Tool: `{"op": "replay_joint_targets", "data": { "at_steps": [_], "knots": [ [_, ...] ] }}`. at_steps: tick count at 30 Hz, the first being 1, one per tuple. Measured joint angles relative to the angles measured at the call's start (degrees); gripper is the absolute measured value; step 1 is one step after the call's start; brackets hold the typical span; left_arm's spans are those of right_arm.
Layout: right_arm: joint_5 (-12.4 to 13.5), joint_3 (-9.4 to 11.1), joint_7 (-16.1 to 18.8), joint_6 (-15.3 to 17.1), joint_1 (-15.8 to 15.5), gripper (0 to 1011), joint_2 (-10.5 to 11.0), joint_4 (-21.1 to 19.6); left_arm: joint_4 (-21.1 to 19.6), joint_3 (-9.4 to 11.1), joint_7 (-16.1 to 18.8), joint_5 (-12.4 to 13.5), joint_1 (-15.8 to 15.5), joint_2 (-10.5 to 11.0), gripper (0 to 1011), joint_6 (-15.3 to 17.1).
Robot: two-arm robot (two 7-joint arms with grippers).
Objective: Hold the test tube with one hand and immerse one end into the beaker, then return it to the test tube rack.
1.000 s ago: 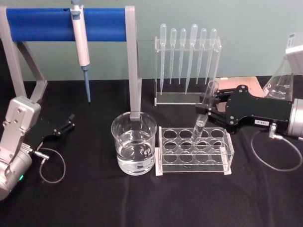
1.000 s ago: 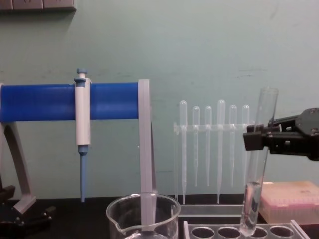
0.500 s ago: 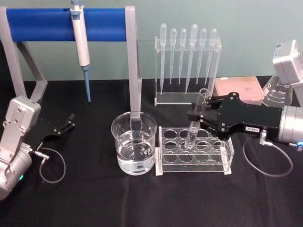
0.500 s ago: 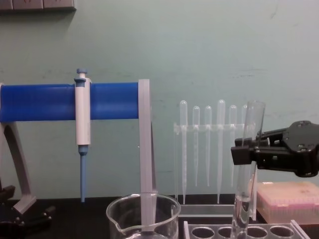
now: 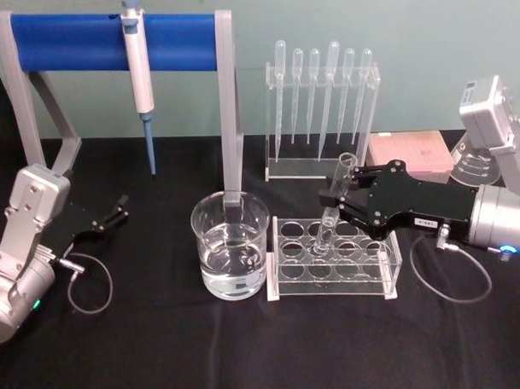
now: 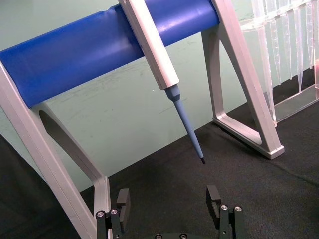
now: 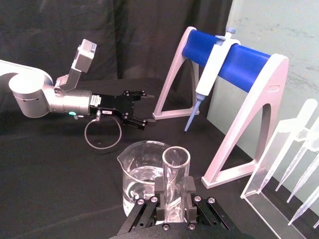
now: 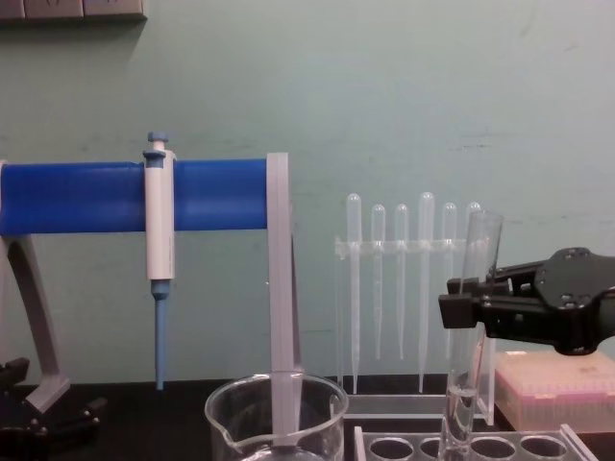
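The right gripper's (image 5: 341, 198) jaws are clamped on the test tube (image 5: 335, 202) at about mid-height, pads on either side of the glass, w/ the open rim above them and the rounded end below. We judge the tube is being lowered into the clear rack (image 5: 290, 286); its lower end hangs at the rack's top, over the holes near the rack's back edge, a bit tilted.

To do this step well we'd line the tip up with a rack hole first, keep the tube close to upright, then lower slowly so the bottom end enters the hole. Glass on the rack is the risk.

Tube itself: clear, colourless, straight-walled, taller than the beaker; seems to hold some liquid at the bottom.

Left gripper (image 5: 117, 210) sits parked near the desk's left edge, jaws apart, holding nothing.
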Motion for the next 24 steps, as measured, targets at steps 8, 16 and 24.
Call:
{"op": "replay_joint_targets", "data": {
  "at_steps": [8,16,24],
  "knots": [
    [-1.19,-0.48,0.27,-1.03,0.10,224,-1.38,2.16,0.00,0.00,0.00,0.00,0.00,0.00,1000,0.00],
    [-2.64,-0.99,0.23,-1.84,0.12,225,-2.74,4.53,0.00,0.00,0.00,0.00,0.00,0.00,1000,0.00],
    [-3.57,-1.57,0.42,-1.99,-0.09,224,-4.12,6.68,0.00,0.00,0.00,0.00,0.00,0.00,1000,0.00]
  ]
}}
